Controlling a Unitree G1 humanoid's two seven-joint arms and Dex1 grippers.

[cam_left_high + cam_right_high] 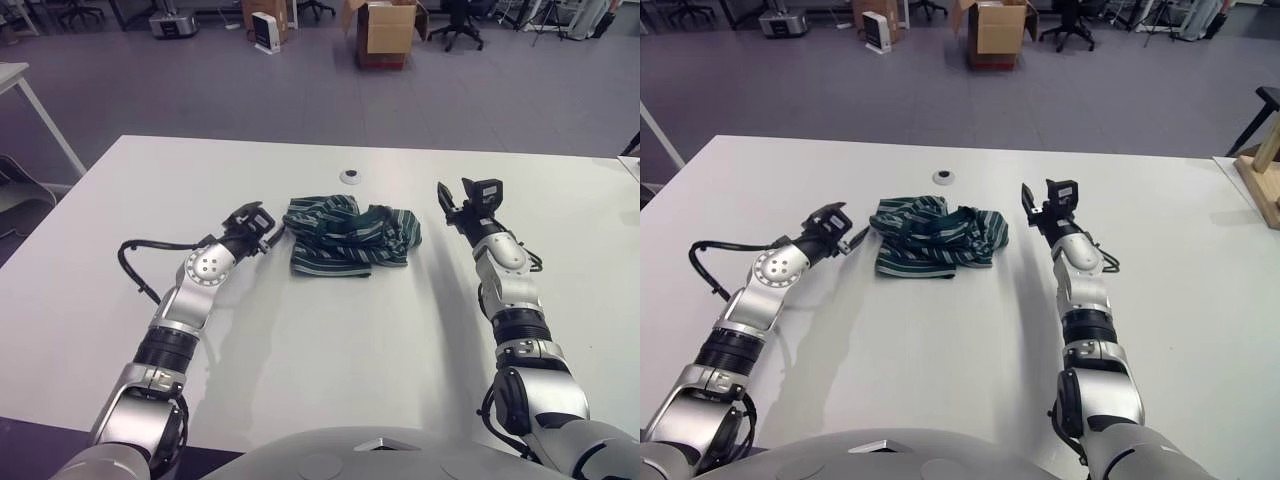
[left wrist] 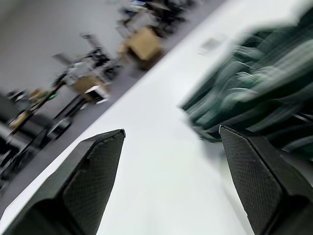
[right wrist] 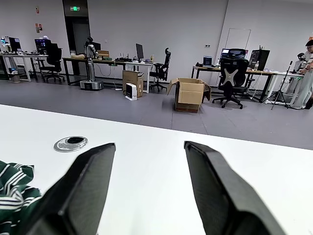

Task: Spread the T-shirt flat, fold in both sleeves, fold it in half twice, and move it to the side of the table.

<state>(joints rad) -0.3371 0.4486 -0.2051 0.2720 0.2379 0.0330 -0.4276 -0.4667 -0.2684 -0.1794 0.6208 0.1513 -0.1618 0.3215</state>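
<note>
Desks [image 3: 102, 60] line the right wrist's background; T-shirt [image 1: 350, 235] lies between left pincer [image 1: 272, 234] and right pincer [image 1: 455, 192], both gaping empty.

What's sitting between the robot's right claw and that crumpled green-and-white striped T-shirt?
Nothing: only a bare strip of the white table separates the open right gripper from the crumpled green-and-white striped T-shirt, as the left eye view shows.

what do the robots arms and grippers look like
The left arm and right arm are silver-grey jointed shells with black rings. A black cable loops beside the left forearm. The left gripper and right gripper are black, with two broad wedge-shaped jaws, finely textured inside.
</note>
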